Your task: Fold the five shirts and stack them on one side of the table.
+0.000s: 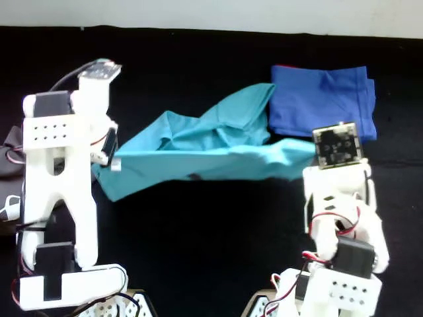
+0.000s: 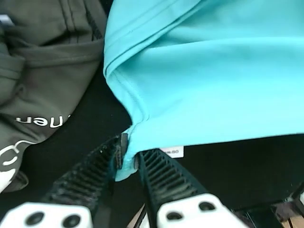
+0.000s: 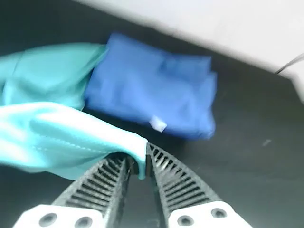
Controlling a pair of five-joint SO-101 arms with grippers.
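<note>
High view, teal shirt: we see the teal shirt [image 1: 198, 148] stretched over the black table [image 1: 211, 251] between the two arms, its far part crumpled.
High view, blue shirt: the blue shirt [image 1: 322, 102] lies folded at the far side by the right arm, touching the teal shirt.
High view, left edge: a dark shirt [image 1: 8, 155] lies bunched.
Left wrist view, left gripper: the left gripper [image 2: 127, 159] is clamped on a hem corner of the teal shirt.
Left wrist view, writing: a white label [image 2: 172, 151] sits on the hem just beside the fingers, its print too small for us to read; the dark shirt carries white lettering [image 2: 38, 121].
Right wrist view, right gripper: the right gripper [image 3: 140, 164] pinches the teal shirt's other end.
Right wrist view, tag: a small white tag [image 3: 158, 124] lies on the blue shirt, with no print that we can make out.
</note>
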